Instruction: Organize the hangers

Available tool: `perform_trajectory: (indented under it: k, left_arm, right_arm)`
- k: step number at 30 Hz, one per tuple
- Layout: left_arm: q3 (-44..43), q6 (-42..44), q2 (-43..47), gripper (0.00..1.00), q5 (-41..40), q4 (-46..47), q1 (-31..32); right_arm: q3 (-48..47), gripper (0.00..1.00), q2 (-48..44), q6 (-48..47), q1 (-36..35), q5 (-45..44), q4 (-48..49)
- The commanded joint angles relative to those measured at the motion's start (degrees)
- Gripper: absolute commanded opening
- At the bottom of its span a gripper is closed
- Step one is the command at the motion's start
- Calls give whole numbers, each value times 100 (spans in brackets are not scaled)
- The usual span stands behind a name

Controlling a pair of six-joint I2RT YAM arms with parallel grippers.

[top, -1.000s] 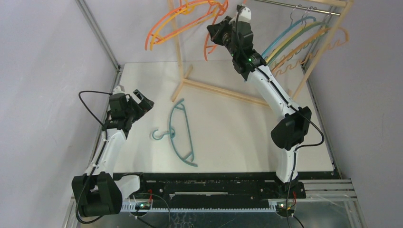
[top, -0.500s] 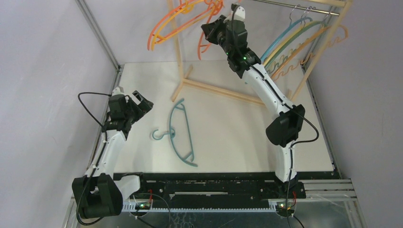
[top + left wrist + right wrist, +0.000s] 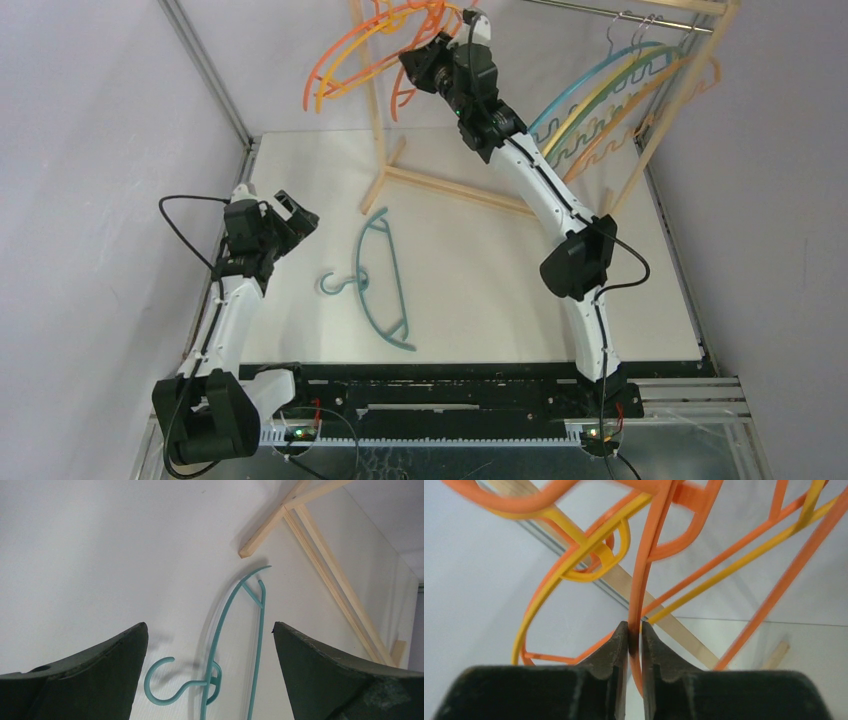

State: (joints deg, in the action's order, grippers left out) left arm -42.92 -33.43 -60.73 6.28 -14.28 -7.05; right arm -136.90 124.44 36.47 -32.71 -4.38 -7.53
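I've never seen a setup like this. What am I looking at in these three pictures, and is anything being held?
Two robot arms are bolted at the near edge of a white table. The wide picture looks down from above and behind them; the other two come from cameras on each wrist. A teal hanger lies flat on the table. The left gripper hovers beside it, open and empty. The right gripper reaches up to a wooden rack and pinches an orange hanger among other hangers, orange and yellow.
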Motion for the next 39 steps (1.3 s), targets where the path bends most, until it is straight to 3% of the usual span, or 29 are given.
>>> perform_trajectory:
  k: [1, 5, 11, 24, 26, 28, 33, 39]
  left_arm:
    - [-1, 126, 146, 99, 70, 119, -79]
    - [26, 109, 175, 100, 74, 119, -92]
    - [82, 107, 184, 99, 58, 141, -98]
    - [44, -10, 160, 100, 99, 206, -97]
    - [30, -22, 134, 100, 93, 220, -100]
    - [12, -55, 92, 100, 116, 231, -96]
    - [-6, -117, 19, 100, 232, 251, -100]
    - [49, -154, 81, 100, 275, 207, -96]
  right_arm:
    - [-133, 27, 129, -37, -127, 361, -268]
    - [-144, 47, 26, -390, -200, 546, -227]
    - [77, 59, -382, -747, -174, 849, -489]
    - [2762, 78, -2858, -1324, -185, 617, -389]
    - [3128, 88, -3202, -1446, -208, 621, -409]
    - [3458, 92, -3498, -1558, -237, 632, -411]
    - [3673, 91, -3829, -1927, -340, 1244, -935]
    - [4177, 89, -4006, -2902, -1180, 1373, -2149]
